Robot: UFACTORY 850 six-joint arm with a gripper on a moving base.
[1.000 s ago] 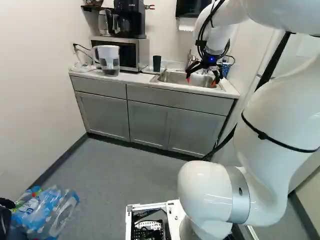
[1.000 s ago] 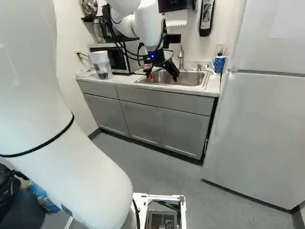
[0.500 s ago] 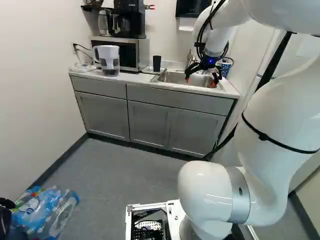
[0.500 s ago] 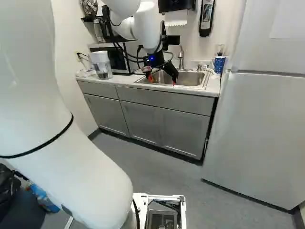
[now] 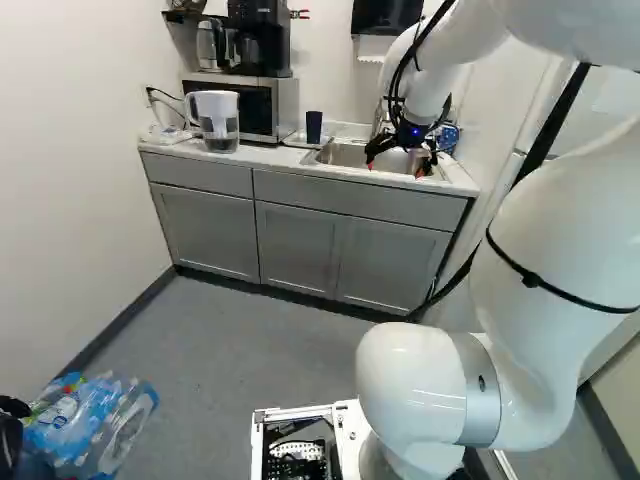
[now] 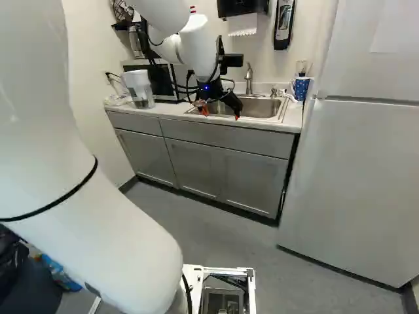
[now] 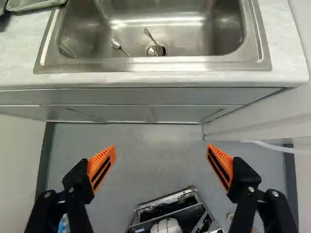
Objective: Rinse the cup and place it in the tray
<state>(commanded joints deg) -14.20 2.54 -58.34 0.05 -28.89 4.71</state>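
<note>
"Grey floor below, pale counter ahead. How do the jaws stand?"

"Wide apart. Nothing sits between the orange pads, and they point past the counter's front edge."

"And beyond them?"

"The sink, with two spoons in it, one across the drain. The faucet rises at its back edge."

"Where's the cup, then?"

"I take it to be the dark cup, upright beside the sink, on the microwave side. It seems to stand in the tray; I can't make out its base."

"Not the spotted blue cup?"

"I doubt it. That's at the counter's other end, by the fridge, with something poking out of it."

"So the job looks nearly finished?"

"The placing does. Whether it was rinsed, I can't tell. I'd leave the cup be, keep the jaws spread, and back straight off the counter before turning. Swing sideways too soon and a finger might clip the faucet or tip the cup."
</note>
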